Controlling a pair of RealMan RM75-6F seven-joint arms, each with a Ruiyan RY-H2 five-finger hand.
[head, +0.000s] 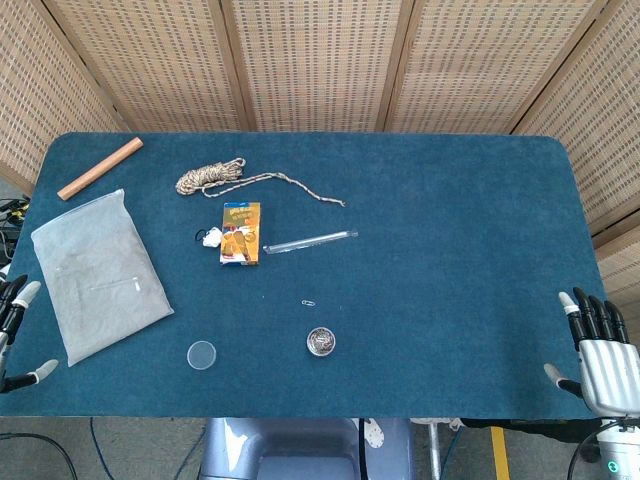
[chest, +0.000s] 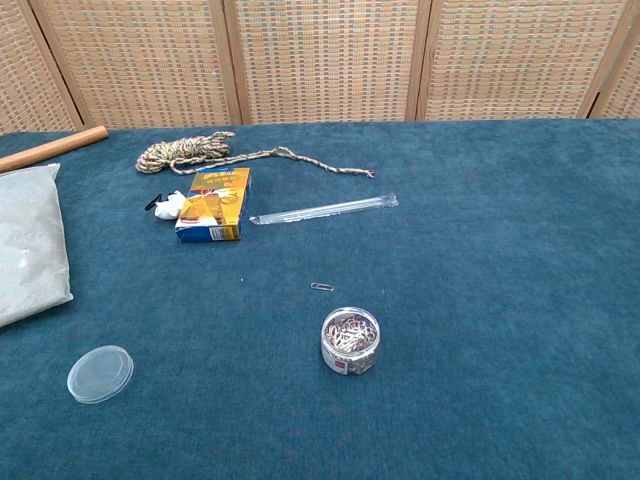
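Observation:
My left hand (head: 14, 330) shows only at the left edge of the head view, fingers spread and empty, beside the grey plastic bag (head: 100, 270). Just as empty, my right hand (head: 600, 345) hovers at the table's near right corner with its fingers apart. A small clear jar of paper clips (chest: 350, 340) stands open near the front middle, and its round lid (chest: 100, 373) lies to the left. One loose paper clip (chest: 322, 287) lies just behind the jar. Neither hand appears in the chest view.
A small orange box (chest: 214, 204) lies left of centre with a white and black item (chest: 168, 205) beside it. A clear plastic tube (chest: 325, 210) lies to its right. A coiled rope (chest: 200, 152) and a wooden stick (head: 100, 168) lie at the back left. Wicker screens stand behind the blue table (head: 450, 250).

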